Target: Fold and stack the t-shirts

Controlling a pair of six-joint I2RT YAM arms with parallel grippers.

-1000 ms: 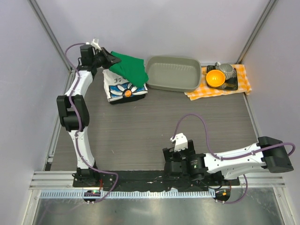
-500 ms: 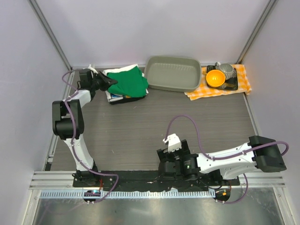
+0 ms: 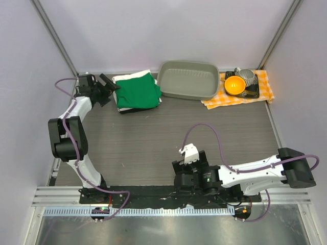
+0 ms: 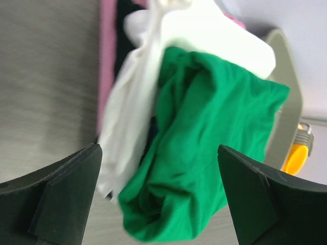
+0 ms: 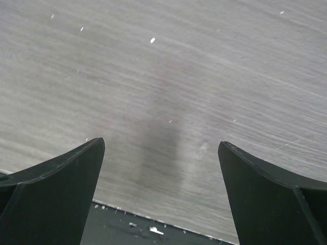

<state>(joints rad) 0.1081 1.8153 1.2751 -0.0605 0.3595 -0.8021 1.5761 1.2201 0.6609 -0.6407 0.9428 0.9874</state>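
Observation:
The folded green t-shirt lies on top of the white t-shirt, whose edges show round it, at the back left of the table. In the left wrist view the green t-shirt is a bit rumpled at its near end, with the white t-shirt under it on the left. My left gripper stands open just left of the stack, holding nothing. Low near the table's front edge, my right gripper is open over bare table.
A grey tub stands right of the stack, close to the green cloth. Further right an orange-and-white checked cloth carries an orange bowl and metal ware. Walls close the back and both sides.
My left gripper laid the green t-shirt onto the white one, opened, and drew back to the left. The right arm shifted slightly near the front edge.

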